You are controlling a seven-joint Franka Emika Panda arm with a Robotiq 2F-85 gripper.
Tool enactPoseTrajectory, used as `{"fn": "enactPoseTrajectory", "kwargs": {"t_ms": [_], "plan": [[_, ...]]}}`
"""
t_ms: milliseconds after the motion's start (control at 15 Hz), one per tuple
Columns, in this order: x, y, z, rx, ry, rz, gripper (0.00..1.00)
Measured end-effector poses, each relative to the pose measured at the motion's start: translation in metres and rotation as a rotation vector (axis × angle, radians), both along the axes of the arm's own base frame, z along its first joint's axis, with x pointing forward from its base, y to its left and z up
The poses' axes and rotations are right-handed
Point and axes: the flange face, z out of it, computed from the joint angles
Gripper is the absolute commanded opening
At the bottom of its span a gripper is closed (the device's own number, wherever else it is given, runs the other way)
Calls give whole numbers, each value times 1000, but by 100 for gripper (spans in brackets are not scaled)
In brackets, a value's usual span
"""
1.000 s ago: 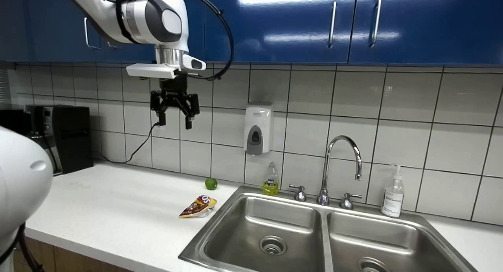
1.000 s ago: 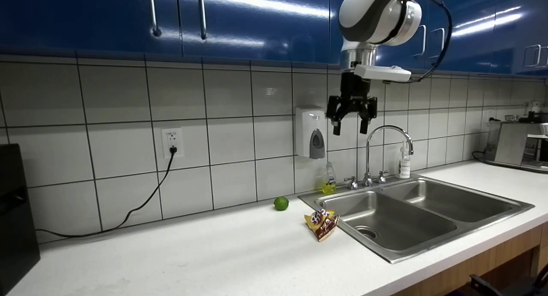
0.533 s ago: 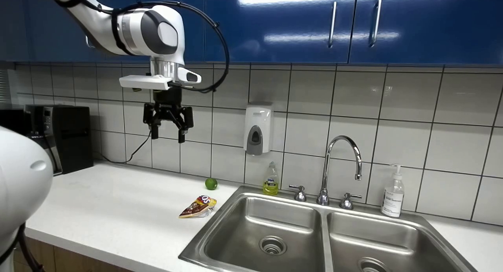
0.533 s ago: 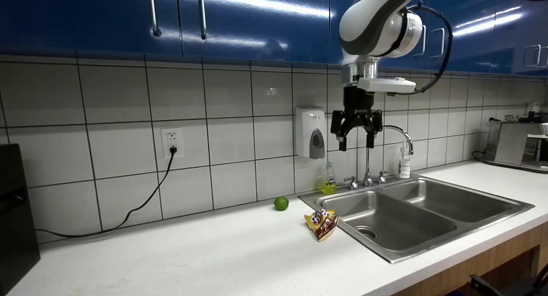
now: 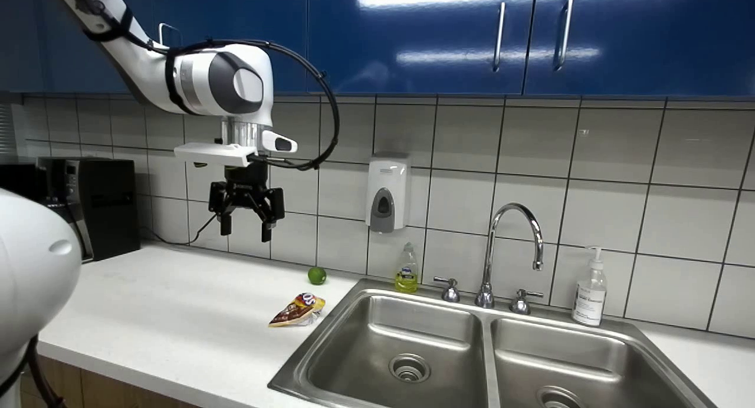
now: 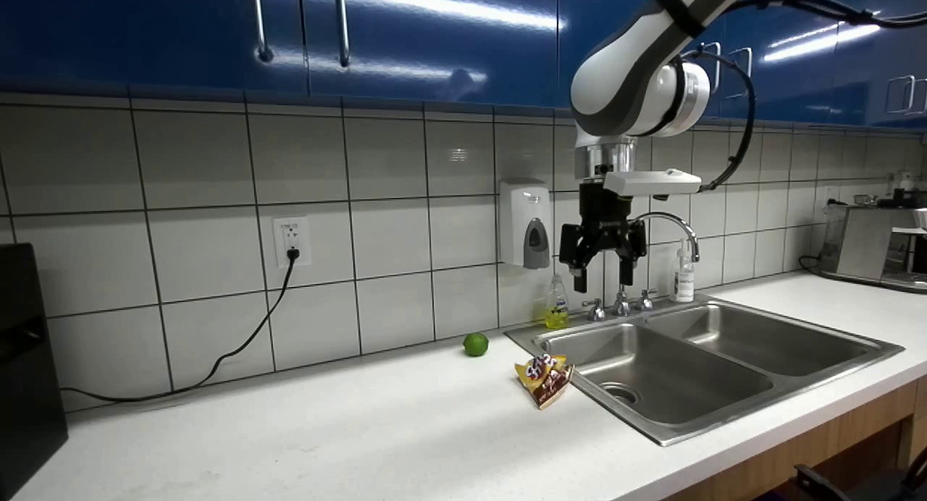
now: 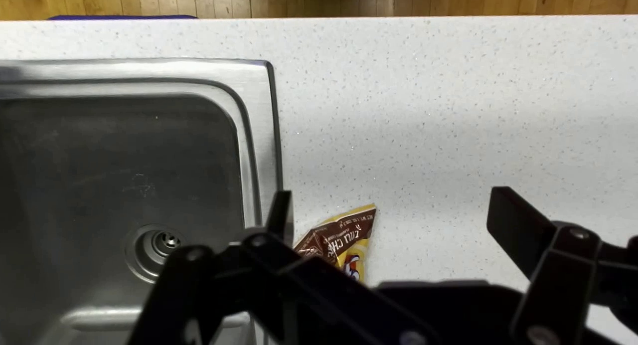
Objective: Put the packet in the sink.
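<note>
The packet (image 5: 298, 309) is a small crumpled brown and yellow snack bag. It lies on the white counter beside the sink's rim (image 5: 489, 361), and also shows so in an exterior view (image 6: 544, 380). The steel sink has two basins. My gripper (image 5: 246, 229) is open and empty, pointing down, well above the counter; it also shows in an exterior view (image 6: 602, 278). In the wrist view the packet (image 7: 344, 235) appears between the open fingers (image 7: 391, 200), nearer the left finger, partly hidden by the gripper's linkage. The sink's rim (image 7: 261, 145) is left of it.
A green lime (image 5: 317, 275) sits behind the packet near the tiled wall. A yellow soap bottle (image 5: 406, 269), a tall faucet (image 5: 488, 266) and a sanitizer bottle (image 5: 590, 296) stand along the sink's back. A soap dispenser (image 5: 387, 193) hangs on the wall. A black machine (image 5: 100, 207) stands on the counter.
My arm and gripper have moved down toward the counter, with a slight sideways shift. The fingers stay open. The packet, lime and sink items have not moved.
</note>
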Motion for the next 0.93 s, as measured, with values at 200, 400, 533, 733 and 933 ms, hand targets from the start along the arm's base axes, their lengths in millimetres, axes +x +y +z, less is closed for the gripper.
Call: {"fn": "enactPoseTrajectory", "kwargs": {"t_ms": [200, 400, 533, 733, 933], "plan": [[10, 12, -22, 1, -19, 25, 100], [20, 24, -46, 2, -30, 49, 100], [27, 28, -62, 4, -30, 56, 100], [44, 32, -81, 6, -30, 59, 100], [65, 36, -96, 6, -31, 66, 100]]}}
